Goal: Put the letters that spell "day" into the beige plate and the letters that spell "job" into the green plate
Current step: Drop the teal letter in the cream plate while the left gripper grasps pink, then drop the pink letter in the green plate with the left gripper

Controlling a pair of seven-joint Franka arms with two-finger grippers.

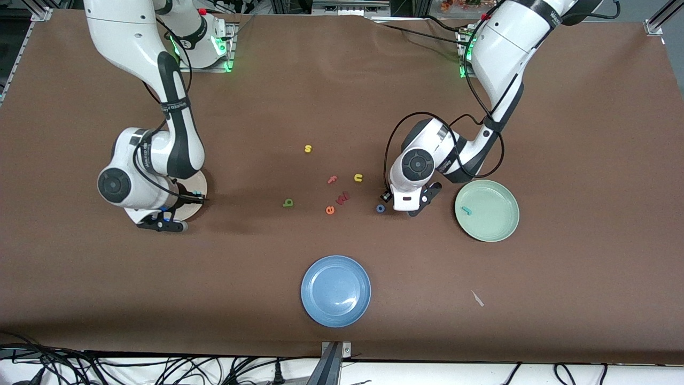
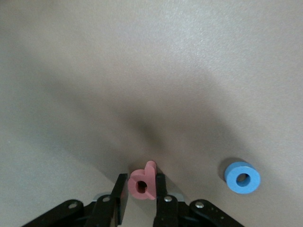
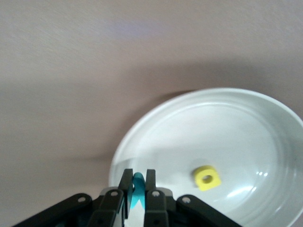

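Two grips at once. Over the beige plate (image 1: 200, 207), right gripper (image 1: 163, 224) pinched tight on the teal "y" (image 3: 138, 185); best lowered close over the dish before release, so as not to bounce out. Olive "a" (image 1: 288, 202) on open cloth at mid-table. Down at the table beside the blue "o" (image 1: 380, 208), left gripper (image 2: 142, 190) drawn narrow against both flanks of the pink "b" (image 2: 143, 182); squeeze squarely, then lift straight up. Teal "j" (image 1: 466, 210) in the green plate (image 1: 510, 227). Only in the right wrist view: yellow "d" (image 3: 207, 178) in the beige plate. Only in the left wrist view: the "b", hidden from the front.
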